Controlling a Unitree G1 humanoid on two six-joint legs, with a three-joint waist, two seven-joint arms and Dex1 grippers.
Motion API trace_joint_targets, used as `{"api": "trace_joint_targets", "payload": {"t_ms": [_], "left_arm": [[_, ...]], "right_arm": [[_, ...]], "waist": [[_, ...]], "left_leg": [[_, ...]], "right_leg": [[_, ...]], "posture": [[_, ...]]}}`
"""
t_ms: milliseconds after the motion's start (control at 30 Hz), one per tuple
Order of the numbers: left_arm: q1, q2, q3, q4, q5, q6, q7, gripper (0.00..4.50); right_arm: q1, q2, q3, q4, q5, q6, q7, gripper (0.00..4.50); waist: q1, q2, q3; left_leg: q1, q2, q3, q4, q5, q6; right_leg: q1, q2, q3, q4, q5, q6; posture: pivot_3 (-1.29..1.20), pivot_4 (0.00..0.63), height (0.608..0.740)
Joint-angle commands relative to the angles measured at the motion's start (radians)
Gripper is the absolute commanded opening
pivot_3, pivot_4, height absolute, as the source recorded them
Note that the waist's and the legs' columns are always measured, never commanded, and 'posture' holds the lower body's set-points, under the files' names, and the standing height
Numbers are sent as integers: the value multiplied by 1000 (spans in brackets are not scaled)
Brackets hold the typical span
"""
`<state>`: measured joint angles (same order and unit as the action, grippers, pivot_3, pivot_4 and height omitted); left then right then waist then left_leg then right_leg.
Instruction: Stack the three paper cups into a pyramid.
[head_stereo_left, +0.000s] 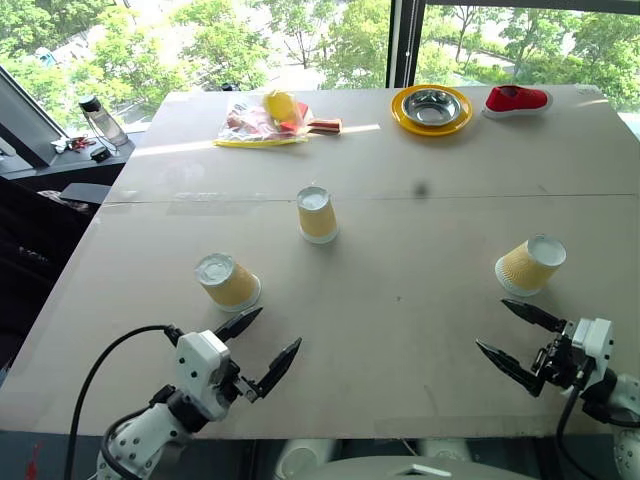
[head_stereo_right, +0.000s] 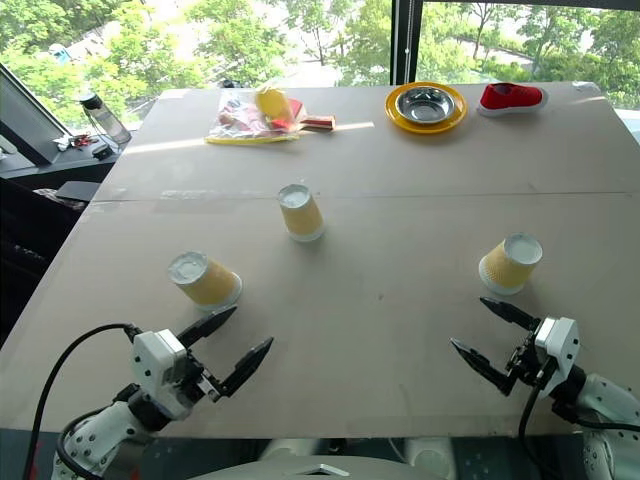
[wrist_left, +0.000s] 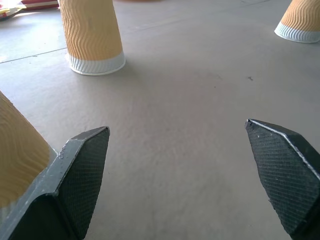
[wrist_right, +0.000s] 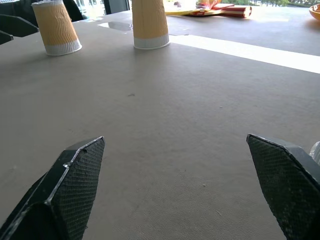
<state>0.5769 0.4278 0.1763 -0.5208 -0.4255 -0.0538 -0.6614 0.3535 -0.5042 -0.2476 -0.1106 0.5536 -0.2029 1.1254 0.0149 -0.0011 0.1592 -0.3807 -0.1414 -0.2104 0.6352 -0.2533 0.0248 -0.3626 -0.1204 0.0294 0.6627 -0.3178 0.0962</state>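
The three paper cups all stand upside down on the bench (head_stereo_left: 400, 300), white bases up, well apart from one another: the left cup (head_stereo_left: 228, 281) just ahead of my left hand (head_stereo_left: 268, 347), the middle cup (head_stereo_left: 317, 214) farther out near the bench's centre, and the right cup (head_stereo_left: 530, 265) just beyond my right hand (head_stereo_left: 520, 340). Nothing is stacked yet, so as I judge it the whole pyramid is still to do: two cups brought side by side, the third set on top.

Both my hands hang low over the near edge with fingers spread wide, holding nothing.

At the far edge a yellow plate (head_stereo_left: 405, 118) carries a steel bowl (head_stereo_left: 432, 106); I can see nothing in the bowl. Beside it lies a red shoe (head_stereo_left: 517, 99), and farther left a clear bag (head_stereo_left: 262, 119) of colourful items.
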Motion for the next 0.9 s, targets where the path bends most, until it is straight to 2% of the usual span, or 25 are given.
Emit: {"api": "trace_joint_targets", "payload": {"t_ms": [33,167,300,367,567,900], "left_arm": [[8,-46,81,-85,-24,3,102,4473],[67,-104,98,-148,31,-14,174,4473],[122,-199,90,-215,81,-3,282,4473],[127,-225,90,-191,86,5,305,4473],[-3,-224,131,-10,104,-29,326,4473],[-159,-217,86,105,169,-49,328,4473]], "right_arm": [[29,-8,-3,-114,86,39,26,4500],[39,-32,28,-235,135,107,32,4500],[-21,-40,65,-316,147,151,5,4500],[-53,-38,69,-320,145,160,-4,4500],[-96,-51,72,-329,165,195,3,4500],[-143,-80,78,-370,186,250,14,4500]], "waist": [[0,0,0],[-1,-2,0],[1,-7,3],[6,-9,3],[23,-9,3],[24,-10,2]], "left_leg": [[0,0,0,0,0,0],[0,2,3,0,0,0],[0,4,9,0,-1,2],[0,4,9,1,-2,2],[0,5,10,1,-1,2],[-1,5,11,1,1,-2]], "right_leg": [[0,0,0,0,0,0],[0,0,2,0,0,0],[-1,0,3,-1,1,1],[-1,0,3,-1,2,1],[-2,4,2,0,2,2],[-2,5,4,-1,3,2]], "posture": [[0,150,732],[0,150,732],[0,150,732],[0,150,732],[0,150,732],[0,150,732]]}}
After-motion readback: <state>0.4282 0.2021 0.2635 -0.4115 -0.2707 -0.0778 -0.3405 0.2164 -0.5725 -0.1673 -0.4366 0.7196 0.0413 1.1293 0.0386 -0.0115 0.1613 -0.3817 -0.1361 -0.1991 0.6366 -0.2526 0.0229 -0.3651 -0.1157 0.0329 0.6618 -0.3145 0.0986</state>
